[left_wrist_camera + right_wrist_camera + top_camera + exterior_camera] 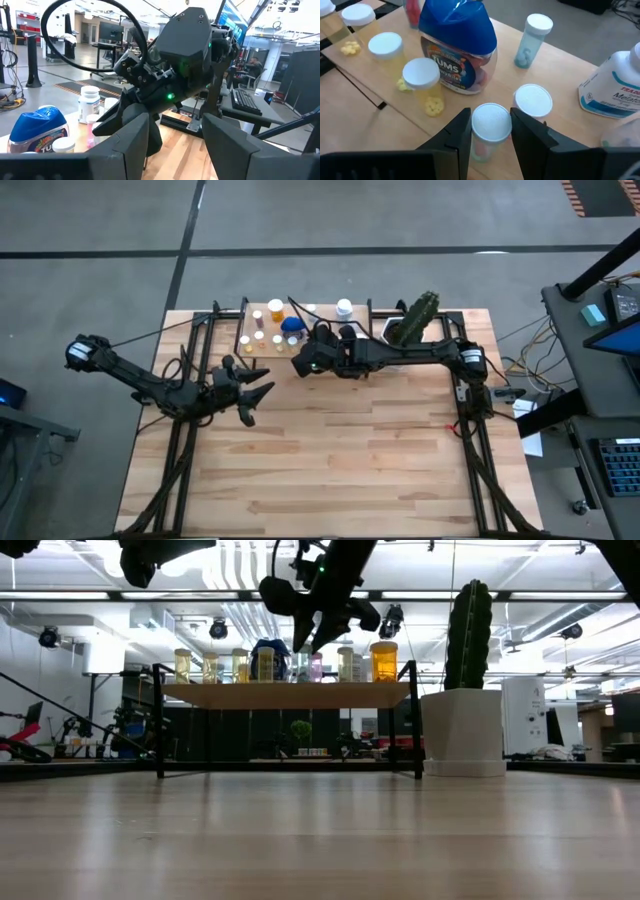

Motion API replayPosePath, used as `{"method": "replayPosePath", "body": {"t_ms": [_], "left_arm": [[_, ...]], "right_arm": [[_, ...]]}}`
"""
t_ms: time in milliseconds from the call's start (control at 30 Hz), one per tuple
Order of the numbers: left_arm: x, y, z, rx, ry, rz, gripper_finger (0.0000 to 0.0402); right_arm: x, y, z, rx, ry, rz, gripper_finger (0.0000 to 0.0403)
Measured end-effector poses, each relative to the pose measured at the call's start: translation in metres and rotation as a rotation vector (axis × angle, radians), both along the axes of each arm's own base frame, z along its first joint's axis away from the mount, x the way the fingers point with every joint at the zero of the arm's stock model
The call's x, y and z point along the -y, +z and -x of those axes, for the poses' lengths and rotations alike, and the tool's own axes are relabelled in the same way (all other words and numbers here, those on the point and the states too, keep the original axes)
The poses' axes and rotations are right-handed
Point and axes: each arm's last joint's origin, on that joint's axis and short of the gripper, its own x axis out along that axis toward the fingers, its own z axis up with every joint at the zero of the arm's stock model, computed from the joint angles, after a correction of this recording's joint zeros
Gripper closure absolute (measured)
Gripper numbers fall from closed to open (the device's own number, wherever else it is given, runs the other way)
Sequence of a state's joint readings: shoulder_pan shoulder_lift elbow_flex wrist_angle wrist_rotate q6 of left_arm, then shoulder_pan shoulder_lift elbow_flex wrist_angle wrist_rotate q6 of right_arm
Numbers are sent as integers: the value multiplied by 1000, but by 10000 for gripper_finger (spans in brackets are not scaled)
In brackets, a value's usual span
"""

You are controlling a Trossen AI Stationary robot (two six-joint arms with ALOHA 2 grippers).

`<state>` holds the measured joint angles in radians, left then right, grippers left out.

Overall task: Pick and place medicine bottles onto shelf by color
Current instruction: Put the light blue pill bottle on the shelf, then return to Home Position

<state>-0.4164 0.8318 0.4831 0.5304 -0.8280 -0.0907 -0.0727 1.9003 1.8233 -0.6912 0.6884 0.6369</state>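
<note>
Right pincer (pixel 490 132) hangs over the near edge of the shelf (pixel 262 350), at the shelf's right portion in the high view. Its two fingers (pixel 454 137) are spread, and a small white-capped bottle (pixel 491 121) sits in the gap between them. Whether the finger pads touch the bottle cannot be told; the jaws are parted, not clenched. This bottle stands upright on the shelf board, cap up, long axis vertical, clear body with pinkish contents.

Just beyond the pincer stands the large blue-capped Tums bottle (pixel 457 47), upright, label facing the wrist camera. Beside the bracketed bottle stands another white-capped bottle (pixel 533 101), just beside the right finger. Further bottles with yellow contents (pixel 422 82) and a slim clear bottle (pixel 532 37) also stand upright on the board. A large white bottle (pixel 615 90) is at the board's far end.

Low view: the bottles form a row on the shelf top (pixel 285 693), the amber one (pixel 384 660) at the end near the potted cactus (pixel 467 690).

Left pincer (pixel 252 398) hovers above the surface (pixel 330 470), off the shelf, fingers spread, holding nothing.
</note>
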Motion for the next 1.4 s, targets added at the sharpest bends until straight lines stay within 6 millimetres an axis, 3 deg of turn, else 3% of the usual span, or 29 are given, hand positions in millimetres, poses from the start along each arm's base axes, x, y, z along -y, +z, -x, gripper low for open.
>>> {"method": "replayPosePath", "body": {"t_ms": [600, 733, 900, 967, 1100, 1167, 1267, 1400], "left_arm": [[0, 0, 0, 0, 0, 0, 232], [0, 1, 1, 3, 0, 1, 232], [-1, 10, 4, 40, -13, 17, 233], [-1, 21, 6, 78, -67, 17, 237], [0, 51, 17, 70, -253, -64, 261], [-3, 65, 29, -7, -310, -86, 282], [-13, 82, 54, -115, -352, -90, 322], [-22, 84, 73, -200, -367, -127, 378]], "right_arm": [[0, 7, -1, 27, -8, 22, 218], [-5, 26, -2, 48, 29, 46, 216], [-24, 68, 0, 69, 130, 96, 216], [-38, 87, 5, 36, 261, 143, 216], [-72, 120, 30, 18, 638, 165, 216], [-83, 132, 51, 34, 729, 150, 216], [-94, 143, 88, 56, 732, 150, 216], [-106, 147, 129, 148, 545, 164, 216]]}}
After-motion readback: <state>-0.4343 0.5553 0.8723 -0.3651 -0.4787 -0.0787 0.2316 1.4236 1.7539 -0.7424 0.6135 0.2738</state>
